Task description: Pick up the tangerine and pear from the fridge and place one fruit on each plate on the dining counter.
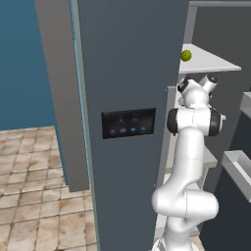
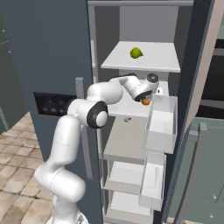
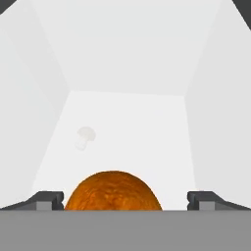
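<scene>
L base view: fridge (image 1: 127,73) door seen shut-side on, blue-lit panel (image 1: 128,122) noted; pear (image 1: 186,55) seen on upper shelf, arm reached in below it.

R base view: pear (image 2: 136,53) on top shelf (image 2: 144,59); tangerine (image 2: 146,102) spotted just at wrist on next shelf down.

Hand view: gripper (image 3: 125,200) spread wide, nothing held; tangerine (image 3: 113,191) framed betw. fingertips (image 3: 48,200). Small mushroom (image 3: 85,136) noted behind.

Judged: light, firm, round, may roll; to be pinched across widest part.
</scene>
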